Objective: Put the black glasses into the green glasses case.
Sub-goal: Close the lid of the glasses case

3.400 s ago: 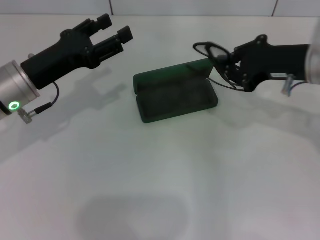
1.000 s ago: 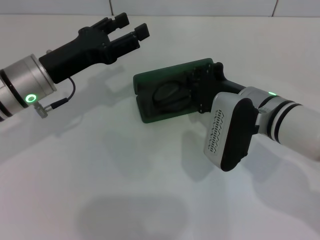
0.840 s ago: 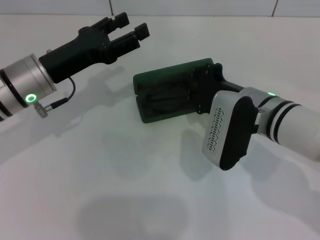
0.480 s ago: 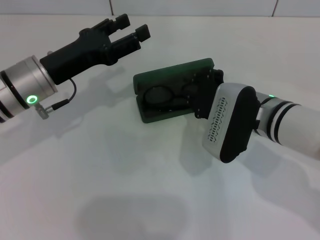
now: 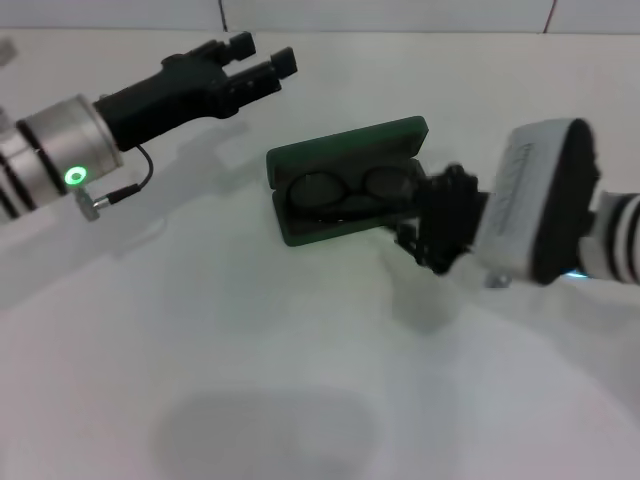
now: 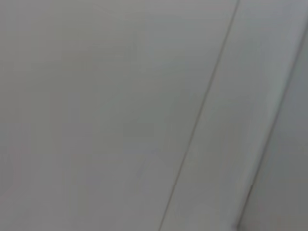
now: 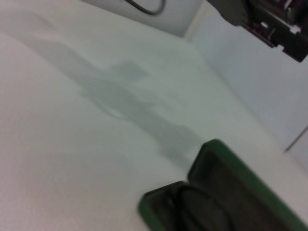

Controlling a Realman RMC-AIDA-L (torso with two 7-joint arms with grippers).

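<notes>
Frame centre: glasses [image 5: 345,190] lie inside the open case [image 5: 345,196] on the counter [image 5: 250,340]. Right gripper [image 5: 432,240], lower right, jaws nearly closed. Left gripper [image 5: 262,58], upper left, jaws parted, empty.

Lab-like bench — plain white tabletop [image 5: 300,380], panelled wall [image 6: 120,96]

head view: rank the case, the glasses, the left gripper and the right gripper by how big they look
1. case, clearly the largest.
2. left gripper and right gripper: about alike; the right one sits nearer the camera and is blurred, so I won't rank them.
3. glasses, lying inside the case, almost as wide.
</notes>
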